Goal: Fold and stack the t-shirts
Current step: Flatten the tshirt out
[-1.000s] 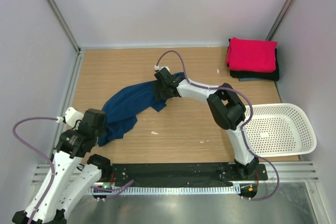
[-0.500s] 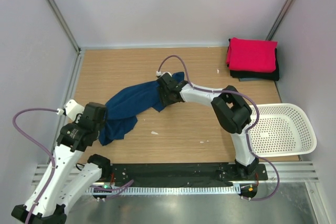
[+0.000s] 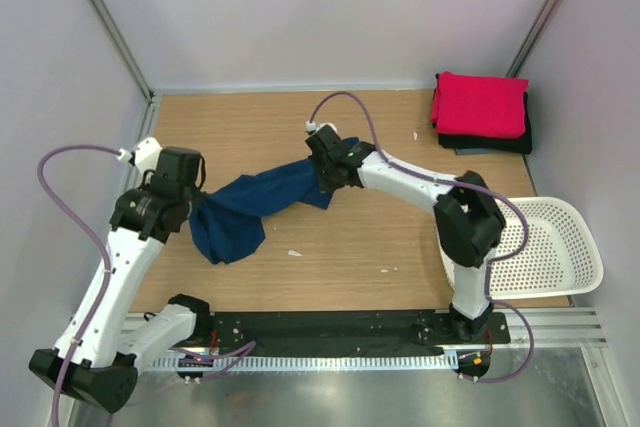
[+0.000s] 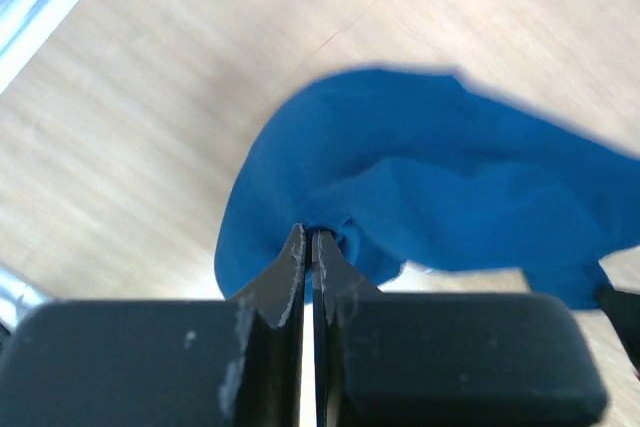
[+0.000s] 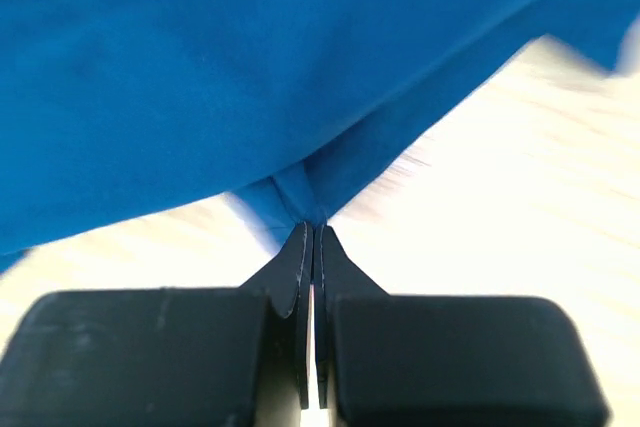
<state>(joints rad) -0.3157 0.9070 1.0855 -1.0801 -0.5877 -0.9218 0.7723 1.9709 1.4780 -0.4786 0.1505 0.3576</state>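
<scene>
Left claw [image 4: 310,243]: pinched shut on a fold of the navy tee [image 3: 250,205] at its left end, near the table's [image 3: 380,242] left edge.
Right claw [image 5: 312,232]: jaws pressed together on a fold at the tee's far right end, mid-table.
Navy tee: strung between the two claws left of centre, with a loose bunch sagging beside the left claw.
Stack: pink tee [image 3: 480,104] on black tee [image 3: 490,144], far right corner against the wall, well apart from the navy tee.
Basket [image 3: 575,247]: right near edge, just beside the right arm's elbow.
Open room: bare wood from the tee to the near edge, along the far strip, and between the tee and the stack.
Change: the right claw stood open a second ago and has now closed. The left claw has moved from the near-left corner farther up the left side, drawing the tee's near end with it.
</scene>
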